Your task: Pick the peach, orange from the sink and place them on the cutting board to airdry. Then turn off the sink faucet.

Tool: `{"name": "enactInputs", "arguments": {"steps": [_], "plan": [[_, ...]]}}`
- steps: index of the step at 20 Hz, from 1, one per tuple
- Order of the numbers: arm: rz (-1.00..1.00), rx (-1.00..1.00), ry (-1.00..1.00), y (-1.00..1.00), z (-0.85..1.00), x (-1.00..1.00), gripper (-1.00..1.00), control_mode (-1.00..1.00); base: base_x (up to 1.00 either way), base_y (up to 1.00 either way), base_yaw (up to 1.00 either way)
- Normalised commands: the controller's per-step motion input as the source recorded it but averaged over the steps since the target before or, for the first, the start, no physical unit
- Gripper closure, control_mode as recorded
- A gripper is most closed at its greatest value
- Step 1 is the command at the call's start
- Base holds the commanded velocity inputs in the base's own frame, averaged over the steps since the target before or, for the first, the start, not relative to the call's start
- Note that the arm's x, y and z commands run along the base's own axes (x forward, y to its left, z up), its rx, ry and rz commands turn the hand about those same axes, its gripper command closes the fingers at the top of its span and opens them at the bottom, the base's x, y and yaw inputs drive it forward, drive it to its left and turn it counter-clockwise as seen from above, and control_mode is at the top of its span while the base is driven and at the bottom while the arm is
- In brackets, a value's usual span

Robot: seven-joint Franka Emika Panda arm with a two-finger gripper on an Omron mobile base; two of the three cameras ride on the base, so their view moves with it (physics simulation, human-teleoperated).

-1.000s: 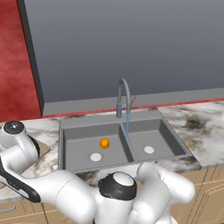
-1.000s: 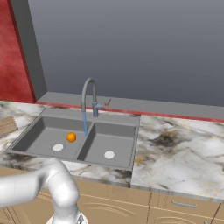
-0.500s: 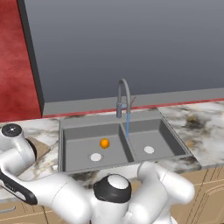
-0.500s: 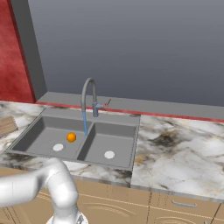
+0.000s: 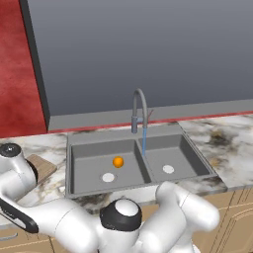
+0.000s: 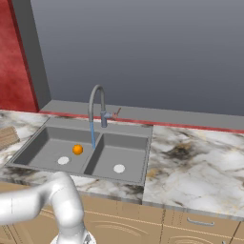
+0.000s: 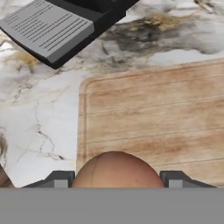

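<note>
Grip: my fingers (image 7: 61, 178) clamp the peach (image 7: 116, 169) from both sides | Place: over the board (image 7: 153, 113), its near edge at 6 o'clock | Change: arm has shifted slightly left | Orange (image 5: 118, 161) waits in sink (image 5: 79, 148), faucet (image 5: 140, 111) running.
</note>
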Motion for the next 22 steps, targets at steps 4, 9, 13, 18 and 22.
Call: {"name": "enactInputs", "arguments": {"steps": [4,9,13,18,22], "plan": [[0.00,0.00,0.00,0.01,-0.11,0.01,1.00,-1.00,0.00,0.00,0.00],[0.00,0.00,0.00,0.00,-0.11,0.08,1.00,-1.00,0.00,0.00,0.00],[0.00,0.00,0.00,0.03,-0.19,0.05,1.00,-1.00,0.00,0.00,0.00],[0.00,0.00,0.00,0.09,-0.23,0.11,1.00,-1.00,0.00,0.00,0.00],[0.00,0.00,0.01,0.06,-0.22,0.16,1.00,-1.00,0.00,0.00,0.00]]}}
